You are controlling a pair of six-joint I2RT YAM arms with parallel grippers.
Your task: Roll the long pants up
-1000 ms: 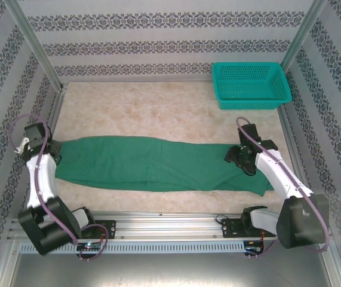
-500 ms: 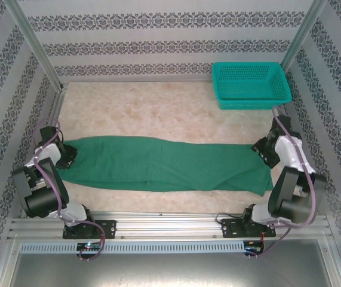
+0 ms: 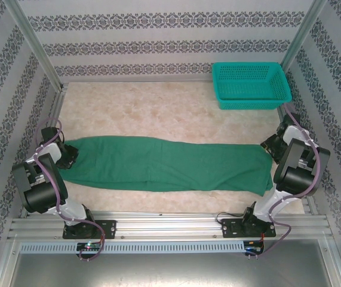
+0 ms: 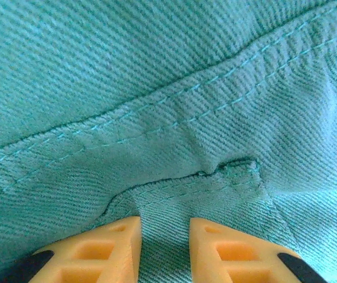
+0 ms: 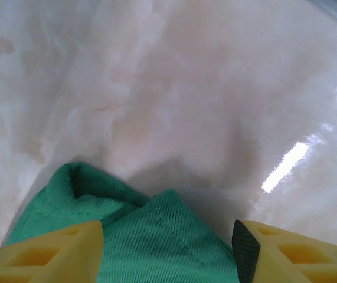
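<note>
The long pants (image 3: 158, 164) lie flat and stretched out left to right across the near half of the table, dark green. My left gripper (image 3: 68, 154) sits low at their left end. In the left wrist view its orange fingers (image 4: 118, 247) stand close together with a raised fold of stitched cloth (image 4: 156, 88) below the gap between them, not yet pinched. My right gripper (image 3: 270, 145) is at the pants' right end. In the right wrist view its yellow fingers (image 5: 50, 250) stand wide apart, and a folded corner of the cloth (image 5: 150, 242) lies between them, untouched by either.
A teal mesh basket (image 3: 251, 85) stands at the back right corner. The marbled tabletop (image 3: 158, 107) lies bare behind the pants. Patterned walls and metal posts (image 3: 36, 51) close in the sides, and a metal rail (image 3: 170, 227) runs along the front.
The right gripper has moved right, from over the pants leg to the pants' right end. The left arm has folded down, bringing its gripper onto the left end. The pants lie as before.
</note>
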